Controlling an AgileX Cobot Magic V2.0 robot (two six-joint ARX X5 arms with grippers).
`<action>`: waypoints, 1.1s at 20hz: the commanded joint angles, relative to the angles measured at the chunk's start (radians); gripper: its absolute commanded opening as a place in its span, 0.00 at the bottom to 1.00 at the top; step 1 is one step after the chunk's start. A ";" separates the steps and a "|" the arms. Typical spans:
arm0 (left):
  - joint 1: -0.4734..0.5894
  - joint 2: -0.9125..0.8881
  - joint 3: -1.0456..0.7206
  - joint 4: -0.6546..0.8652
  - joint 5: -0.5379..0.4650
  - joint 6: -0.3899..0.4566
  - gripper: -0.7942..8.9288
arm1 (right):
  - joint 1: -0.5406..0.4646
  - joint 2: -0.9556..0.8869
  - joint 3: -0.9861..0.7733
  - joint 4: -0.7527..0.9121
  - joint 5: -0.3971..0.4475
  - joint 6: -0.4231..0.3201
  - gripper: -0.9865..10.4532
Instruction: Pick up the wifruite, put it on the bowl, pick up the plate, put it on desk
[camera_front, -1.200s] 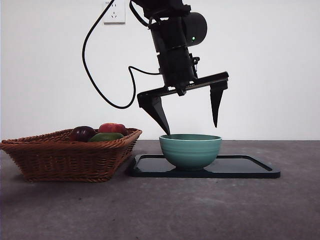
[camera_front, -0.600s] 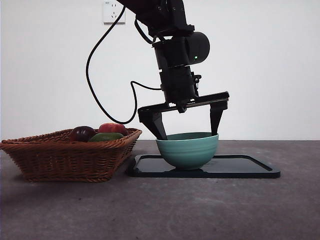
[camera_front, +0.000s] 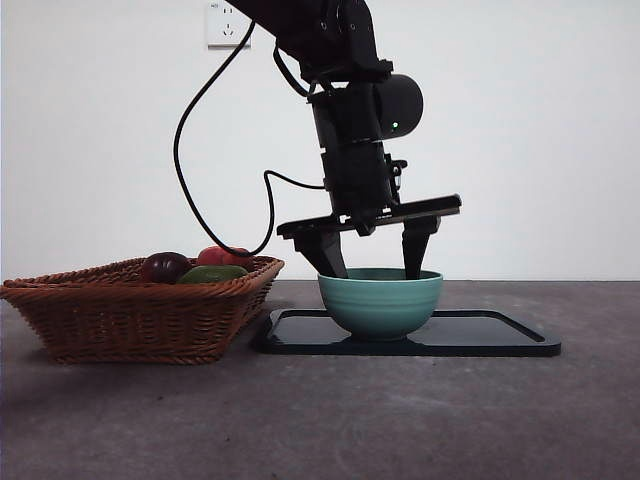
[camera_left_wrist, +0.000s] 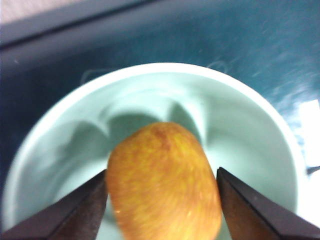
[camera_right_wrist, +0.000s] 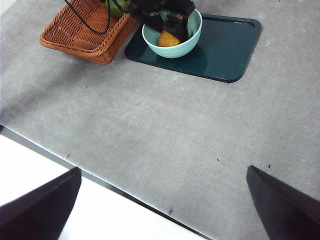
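Front view: my left claw (camera_front: 375, 268) reaches down into the mint-green bowl (camera_front: 380, 302), jaw tips below the rim; the bowl sits on the dark tray (camera_front: 500, 335), beside the wicker basket (camera_front: 130, 315) at the tabletop's (camera_front: 320, 420) left side.
Left wrist view: the wifruite (camera_left_wrist: 162, 182) lies inside the bowl (camera_left_wrist: 260, 130), my jaws flanking it; I judge I am closing on it.
Right wrist view: my right claw (camera_right_wrist: 165, 200) waits spread wide near the tabletop's (camera_right_wrist: 150, 125) front edge.
Risk: lifting before letting go would drag the fruit out; a jaw catching the rim could tip the bowl.
Change: a second ago my jaws hung above the rim, wider apart; half a second ago the bowl sat nudged left.
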 joint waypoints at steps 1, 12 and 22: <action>-0.010 0.044 0.028 0.002 -0.005 0.021 0.34 | 0.006 -0.001 0.010 0.024 0.000 -0.012 0.57; -0.008 0.044 0.286 -0.168 -0.005 0.061 0.32 | 0.006 -0.001 0.010 0.024 0.000 -0.012 0.57; -0.037 -0.006 0.407 -0.380 -0.021 0.195 0.30 | 0.006 -0.001 0.010 0.024 0.001 -0.008 0.57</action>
